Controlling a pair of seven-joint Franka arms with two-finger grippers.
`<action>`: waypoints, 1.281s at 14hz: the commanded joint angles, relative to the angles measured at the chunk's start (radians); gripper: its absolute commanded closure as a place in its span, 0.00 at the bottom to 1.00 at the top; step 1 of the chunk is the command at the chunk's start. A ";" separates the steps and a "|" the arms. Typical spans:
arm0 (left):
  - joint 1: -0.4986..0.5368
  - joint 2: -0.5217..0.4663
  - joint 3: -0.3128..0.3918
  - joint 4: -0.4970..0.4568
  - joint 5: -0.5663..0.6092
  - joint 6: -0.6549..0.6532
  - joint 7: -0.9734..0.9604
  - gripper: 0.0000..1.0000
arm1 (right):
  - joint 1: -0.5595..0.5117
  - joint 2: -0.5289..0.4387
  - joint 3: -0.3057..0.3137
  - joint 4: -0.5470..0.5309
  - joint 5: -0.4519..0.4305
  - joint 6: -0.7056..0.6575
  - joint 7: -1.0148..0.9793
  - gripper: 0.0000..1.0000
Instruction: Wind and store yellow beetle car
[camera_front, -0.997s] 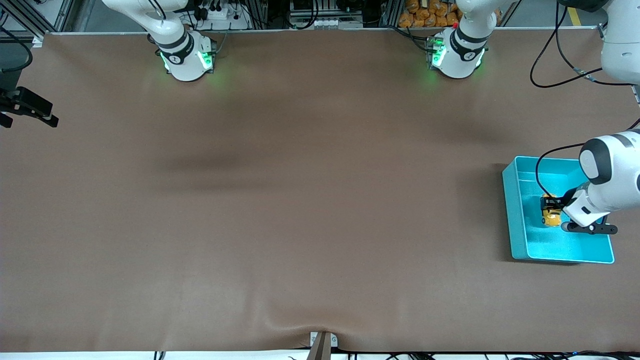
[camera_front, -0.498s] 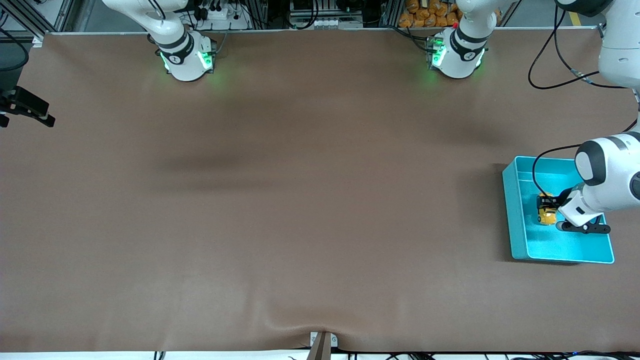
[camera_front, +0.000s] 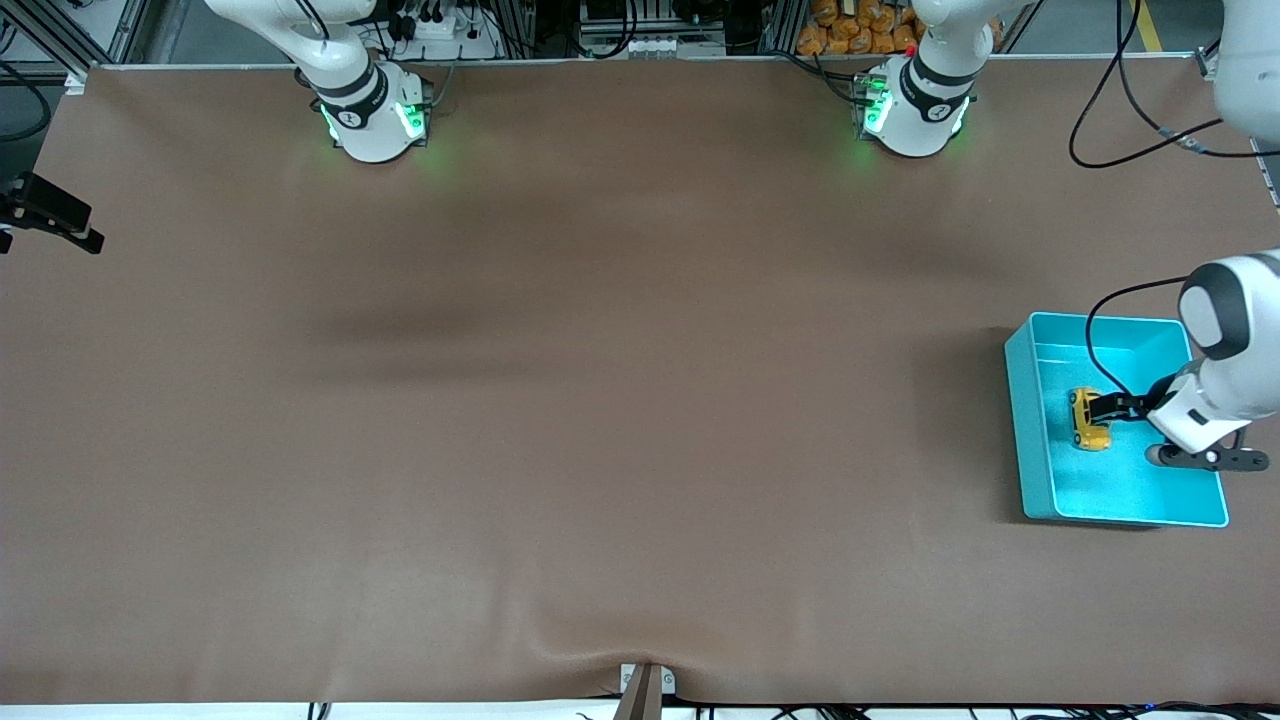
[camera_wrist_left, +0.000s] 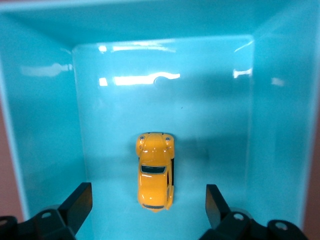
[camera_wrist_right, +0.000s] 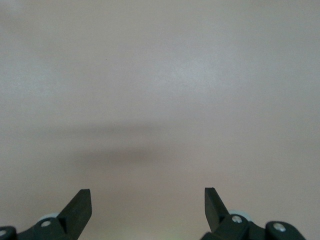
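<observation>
The yellow beetle car (camera_front: 1088, 420) (camera_wrist_left: 155, 175) rests on its wheels on the floor of the teal bin (camera_front: 1020, 430) (camera_wrist_left: 45, 125), free of any grip. My left gripper (camera_front: 1108, 407) (camera_wrist_left: 148, 190) hangs over the bin, well above the car. Its jaws stand open, wide apart, touching nothing. My right gripper (camera_wrist_right: 147, 197) is open and empty over bare brown table. It shows as a dark shape (camera_front: 50, 213) at the right arm's end of the table.
The bin sits at the left arm's end of the brown table mat (camera_front: 600, 400). A black cable (camera_front: 1100, 330) loops over the bin from the left arm. Both arm bases (camera_front: 370, 115) (camera_front: 915, 110) stand along the table's edge farthest from the front camera.
My left gripper has opened, let go of the car and drawn back a little toward the left arm's end. The car now lies on the bin floor. The right gripper barely drifted.
</observation>
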 joint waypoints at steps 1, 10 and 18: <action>-0.003 -0.112 -0.027 -0.014 0.005 -0.096 -0.008 0.00 | -0.009 -0.002 0.005 0.006 -0.005 -0.004 -0.013 0.00; -0.032 -0.379 -0.212 -0.009 -0.022 -0.403 -0.258 0.00 | -0.005 0.001 0.009 0.024 0.016 -0.004 -0.012 0.00; -0.318 -0.568 0.038 0.029 -0.194 -0.627 -0.285 0.00 | -0.002 0.001 0.009 0.024 0.041 -0.006 -0.019 0.00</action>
